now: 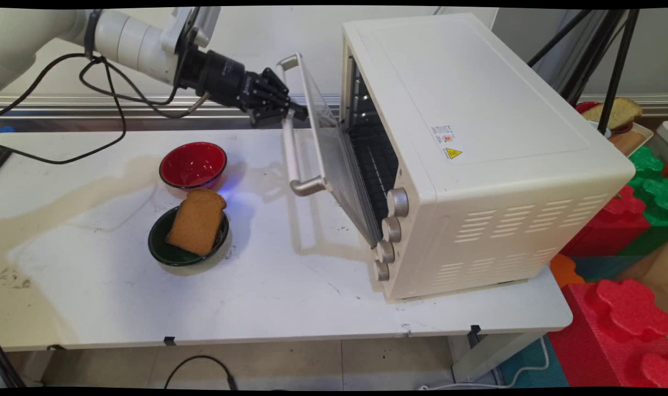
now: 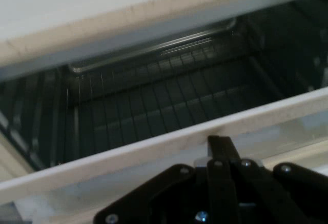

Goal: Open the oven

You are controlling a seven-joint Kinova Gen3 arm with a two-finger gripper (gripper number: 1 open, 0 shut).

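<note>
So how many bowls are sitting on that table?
2. The red bowl sits empty left of the toaster oven. The dark green bowl is just in front of it, holding a slice of toast. None seem hidden.

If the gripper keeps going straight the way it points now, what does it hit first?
Most likely the oven door: the gripper is at its handle, pointing at the glass. Past the half-open door lies the oven rack.
</note>
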